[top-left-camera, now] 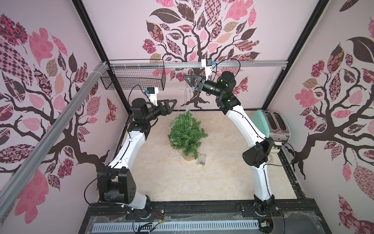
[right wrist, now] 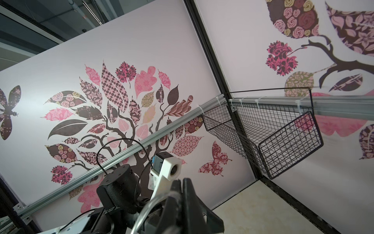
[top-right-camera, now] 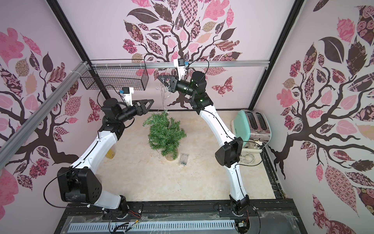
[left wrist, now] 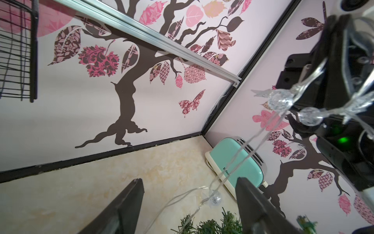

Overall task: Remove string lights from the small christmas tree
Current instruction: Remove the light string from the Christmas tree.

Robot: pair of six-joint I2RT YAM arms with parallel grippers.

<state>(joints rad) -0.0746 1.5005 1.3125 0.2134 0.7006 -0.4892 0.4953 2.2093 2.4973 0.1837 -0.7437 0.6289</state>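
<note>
Looks about halfway: top of the lights [top-left-camera: 185, 95] lifted clear of the tree [top-left-camera: 187, 131], lower loops seemingly left in the branches. Find the left claw [top-left-camera: 173, 104] spread open at the tree's 10 o'clock, lights hanging just beside; then the right claw [top-left-camera: 187, 79] clamped on them at 12 o'clock; battery box [top-left-camera: 201, 160] on the desk [top-left-camera: 162, 178] at 5 o'clock.

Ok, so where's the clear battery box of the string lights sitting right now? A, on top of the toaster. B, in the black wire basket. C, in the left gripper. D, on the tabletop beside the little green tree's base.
D: in a top view the battery box lies flat on the tabletop, just beside the tan base of the small christmas tree.
</note>
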